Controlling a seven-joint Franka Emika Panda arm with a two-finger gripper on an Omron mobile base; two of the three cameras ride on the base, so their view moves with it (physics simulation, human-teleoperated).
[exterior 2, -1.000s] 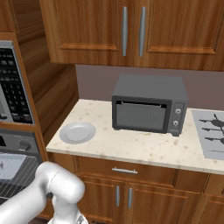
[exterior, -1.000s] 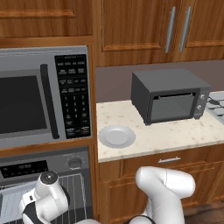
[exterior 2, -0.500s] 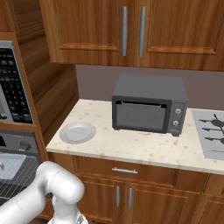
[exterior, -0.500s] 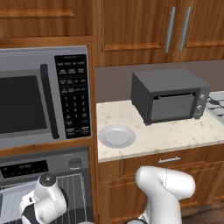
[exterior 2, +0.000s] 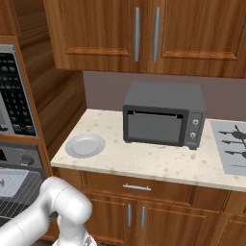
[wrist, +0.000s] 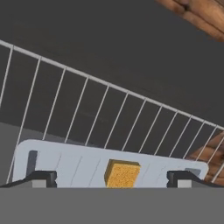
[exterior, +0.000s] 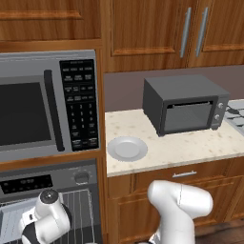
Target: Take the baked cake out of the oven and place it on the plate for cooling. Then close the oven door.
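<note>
**Pincer lining up on the cake in front of the oven**

The tiny golden-brown square cake is sitting on a pale flat tray on top of the wire rack, slid out in front of the grey steel oven. The pincer is gaping wide, tips straddling the cake, nothing held. The white arm is reaching low over the rack. The round pale plate is waiting on the speckled bench.

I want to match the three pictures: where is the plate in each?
Left base view: plate at the counter's left end, beside the microwave.
Right base view: plate at the counter's left, left of the toaster oven.
Hand view: not in it.
Shared landmark: the toaster oven.
</note>
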